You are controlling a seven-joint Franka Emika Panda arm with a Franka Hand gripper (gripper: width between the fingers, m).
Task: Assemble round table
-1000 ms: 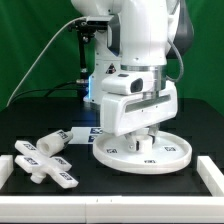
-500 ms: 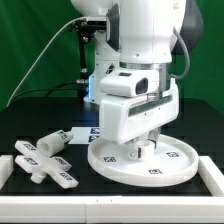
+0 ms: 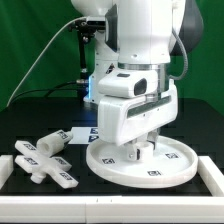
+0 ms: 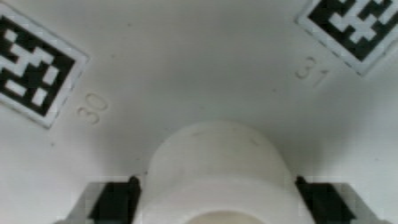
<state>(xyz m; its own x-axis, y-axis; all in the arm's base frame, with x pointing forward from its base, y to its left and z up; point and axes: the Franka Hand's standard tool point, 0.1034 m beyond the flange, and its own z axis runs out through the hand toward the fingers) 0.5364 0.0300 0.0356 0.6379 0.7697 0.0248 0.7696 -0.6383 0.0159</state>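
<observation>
White rimmed disc [image 3: 172, 160], its central stub [image 4: 217, 150] pinched by the pincer [image 4: 217, 196].

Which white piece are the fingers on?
The round disc: the fingers sit at its middle; the leg and cross-shaped foot lie apart, at the exterior view's left.

on the white disc [image 4: 196, 70] — a faint "30"; a faint "31"

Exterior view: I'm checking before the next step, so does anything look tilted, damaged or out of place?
Nothing stands out. The disc lies flat, the gripper clasps its raised middle, and the leg and foot piece lie loose at the exterior view's left.
</observation>
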